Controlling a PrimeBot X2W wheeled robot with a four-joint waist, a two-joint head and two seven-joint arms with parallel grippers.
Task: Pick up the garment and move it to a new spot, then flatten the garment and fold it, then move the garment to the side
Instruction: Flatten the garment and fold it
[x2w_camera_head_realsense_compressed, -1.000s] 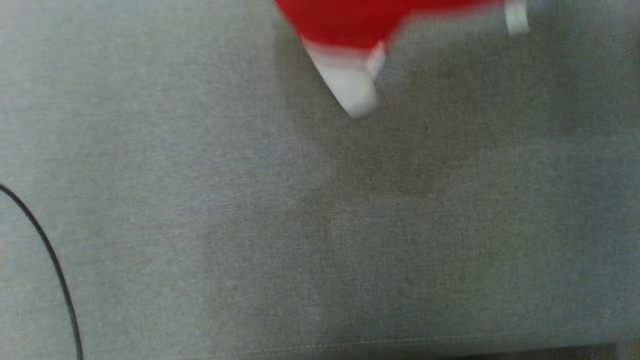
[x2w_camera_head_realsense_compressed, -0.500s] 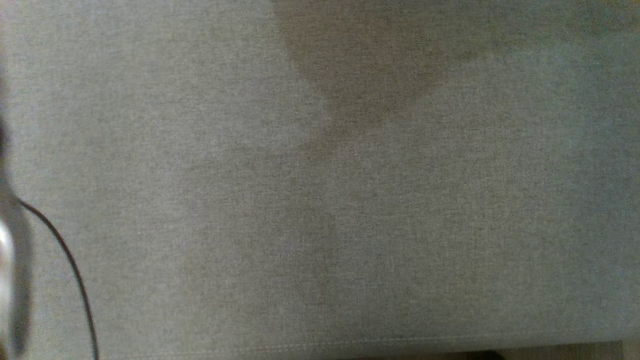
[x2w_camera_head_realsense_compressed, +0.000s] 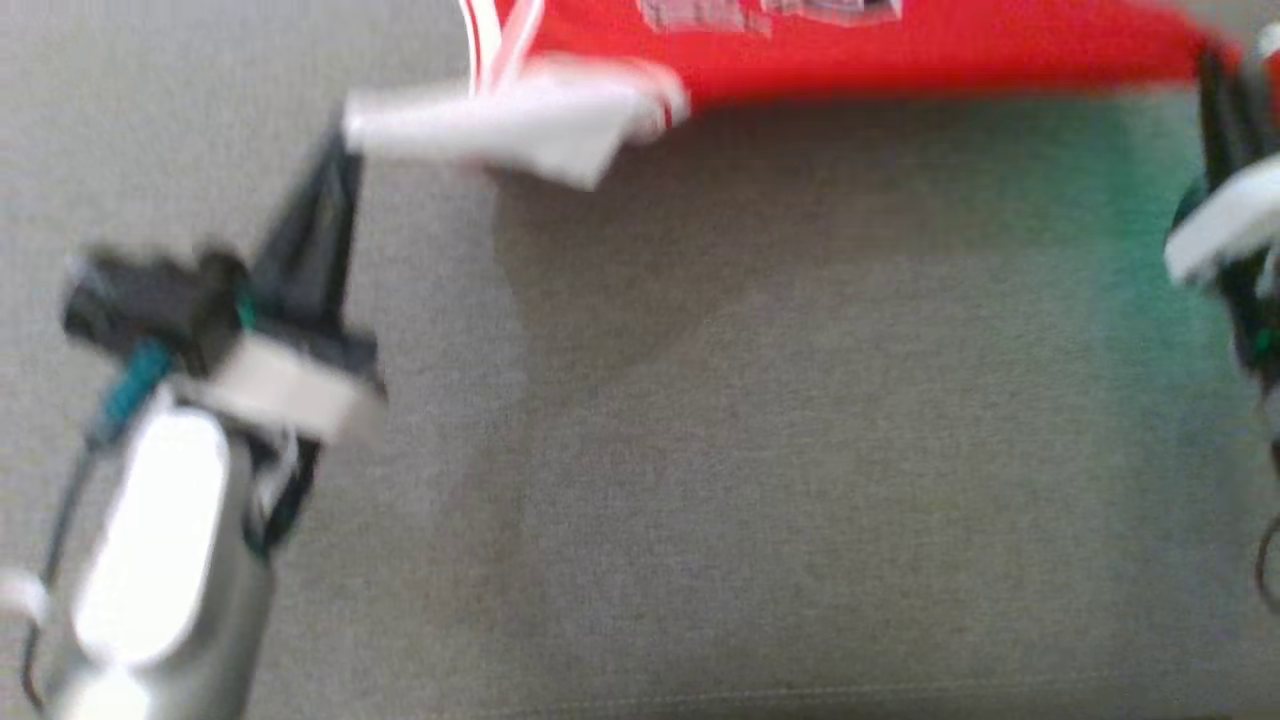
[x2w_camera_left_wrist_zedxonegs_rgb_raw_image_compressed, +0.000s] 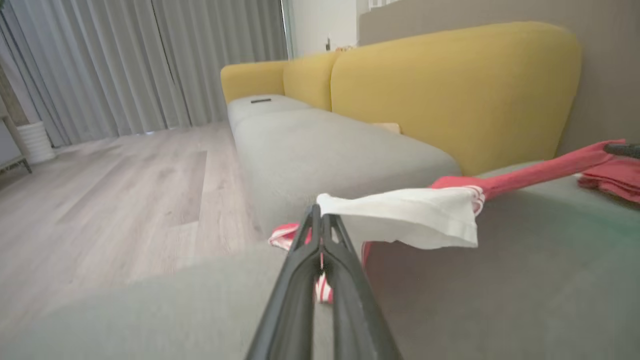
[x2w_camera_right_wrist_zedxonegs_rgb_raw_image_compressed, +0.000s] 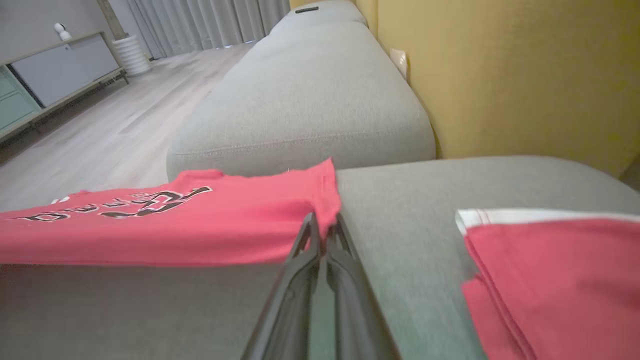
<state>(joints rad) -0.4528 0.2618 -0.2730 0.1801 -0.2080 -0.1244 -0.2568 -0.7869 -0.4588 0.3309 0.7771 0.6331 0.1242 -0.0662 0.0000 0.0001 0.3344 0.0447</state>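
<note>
Both left pincer (x2w_camera_head_realsense_compressed: 340, 150) and right pincer (x2w_camera_head_realsense_compressed: 1215, 75) are clamped shut on the red garment (x2w_camera_head_realsense_compressed: 900, 55), stretched between them over the far side of the grey sofa cushion (x2w_camera_head_realsense_compressed: 800, 450), well apart from its near edge.

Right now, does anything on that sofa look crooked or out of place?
Yes, the red T-shirt is not lying flat: it is stretched between the left gripper and the right gripper, both shut on it, above the grey seat cushion, and its white sleeve is clamped in the left gripper.
</note>
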